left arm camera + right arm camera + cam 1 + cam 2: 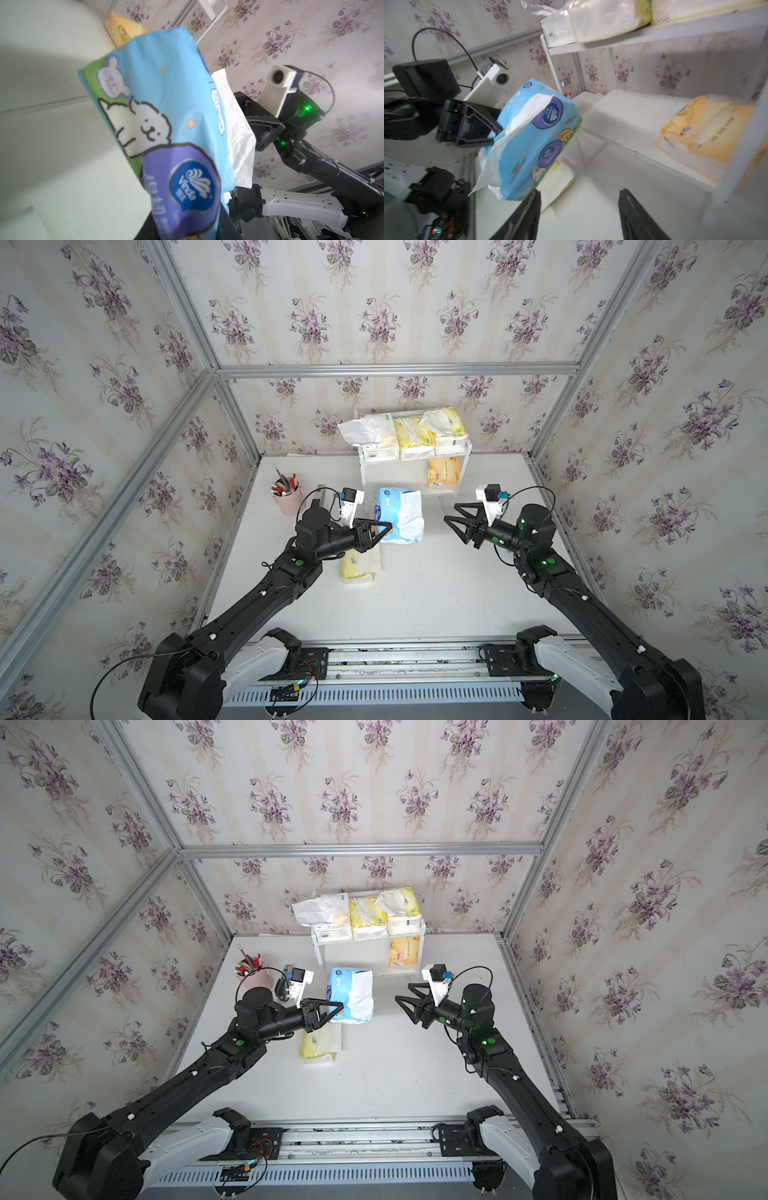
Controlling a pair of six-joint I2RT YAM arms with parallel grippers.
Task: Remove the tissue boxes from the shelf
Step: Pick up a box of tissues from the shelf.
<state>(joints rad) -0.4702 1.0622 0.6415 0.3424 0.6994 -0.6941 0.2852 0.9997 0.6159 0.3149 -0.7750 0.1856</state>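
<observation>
Left fingers [490,122] pinch the blue-and-white pack [399,514] by its left end, above the surface [415,605]; right fingers [635,220], to its right, are spread and hold nothing. One yellow pack [359,568] lies under it. On the far shelf [465,456] three packs [413,437] sit above, the orange pack [442,473] below.

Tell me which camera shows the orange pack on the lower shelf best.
Right wrist: the orange pack looms large, if slightly blurred. Both top views show it small, inside the shelf. Left wrist catches only a part, behind the blue pack.
</observation>
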